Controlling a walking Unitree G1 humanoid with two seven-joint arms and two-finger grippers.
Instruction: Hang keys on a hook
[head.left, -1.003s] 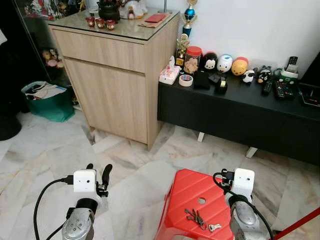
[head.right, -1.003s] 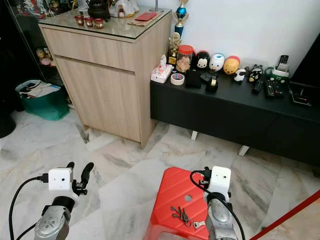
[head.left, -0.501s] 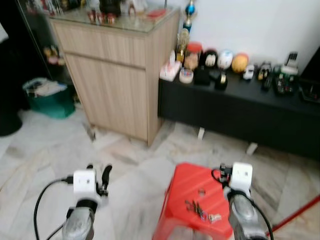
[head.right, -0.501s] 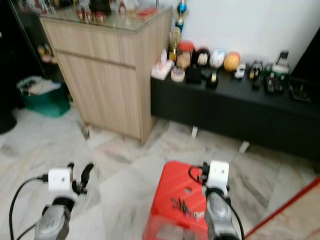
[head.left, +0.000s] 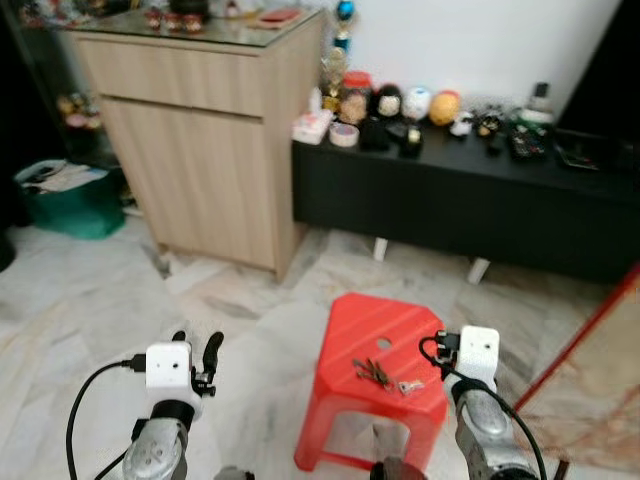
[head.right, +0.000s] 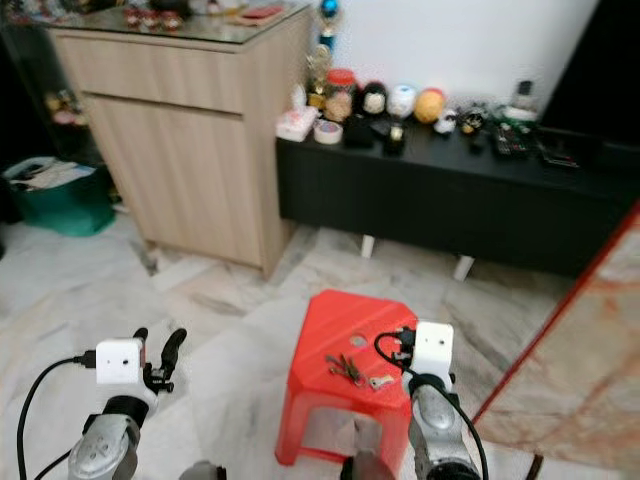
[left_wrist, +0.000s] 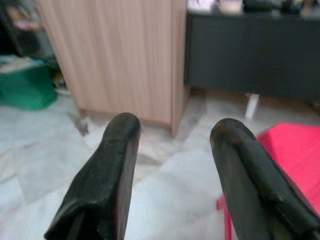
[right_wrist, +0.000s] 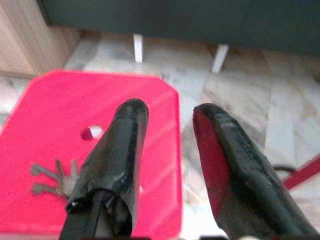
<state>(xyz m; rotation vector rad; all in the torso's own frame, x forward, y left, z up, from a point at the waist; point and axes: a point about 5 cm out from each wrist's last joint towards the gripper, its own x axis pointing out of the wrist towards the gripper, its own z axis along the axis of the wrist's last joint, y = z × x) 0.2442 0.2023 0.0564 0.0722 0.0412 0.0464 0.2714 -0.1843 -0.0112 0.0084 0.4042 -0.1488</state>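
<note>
Red stool (head.left: 345, 330) sat before me on the marble floor (head.left: 90, 290), with the keys (head.left: 373, 372) lying loose on its top toward the near right edge. I judged the job at its opening step, the pickup not yet made. My right gripper (right_wrist: 170, 145) hung above the stool's right edge, fingers spread wide and empty; the left gripper (left_wrist: 172, 150) hovered over bare floor, equally wide, holding nothing. The frames were soft, so I couldn't make out any hook. Next I needed to shift the right gripper toward the keys, lower and close on them.
</note>
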